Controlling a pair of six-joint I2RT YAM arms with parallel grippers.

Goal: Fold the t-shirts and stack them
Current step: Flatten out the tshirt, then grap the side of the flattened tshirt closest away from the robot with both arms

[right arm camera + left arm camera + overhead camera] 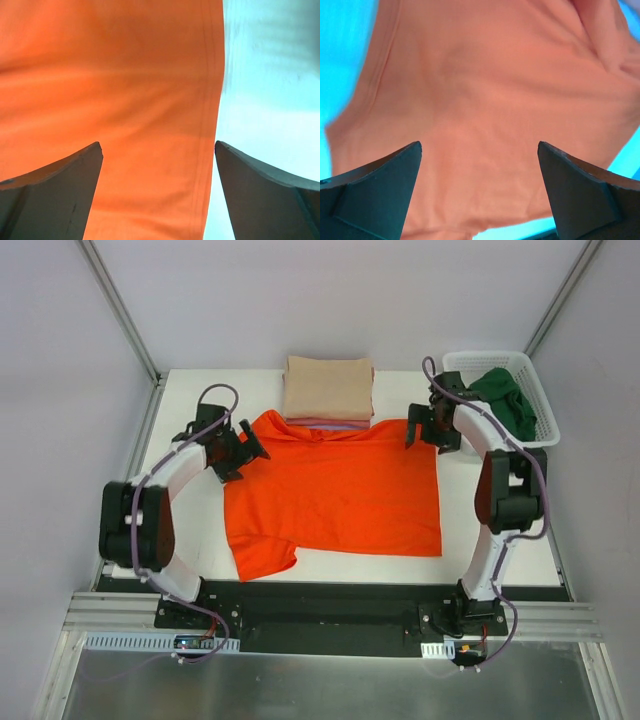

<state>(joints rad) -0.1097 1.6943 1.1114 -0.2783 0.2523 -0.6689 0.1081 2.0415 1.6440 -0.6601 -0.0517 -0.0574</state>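
Note:
The bright orange t-shirt (335, 490) lies spread flat on the white table, one sleeve sticking out at the front left. My left gripper (252, 445) is open over the shirt's far left corner; the left wrist view shows orange cloth (485, 100) between its spread fingers. My right gripper (415, 432) is open over the shirt's far right corner; the right wrist view shows the hemmed edge (210, 125) between its fingers. A folded stack with the beige shirt (328, 387) on top and pink and lavender edges below sits at the back. The dark green shirt (507, 400) lies in the basket.
The white mesh basket (538, 390) stands at the back right corner. The folded stack touches the orange shirt's far edge. Bare table (500, 550) shows right of the shirt and at the far left. Metal frame posts rise at the back corners.

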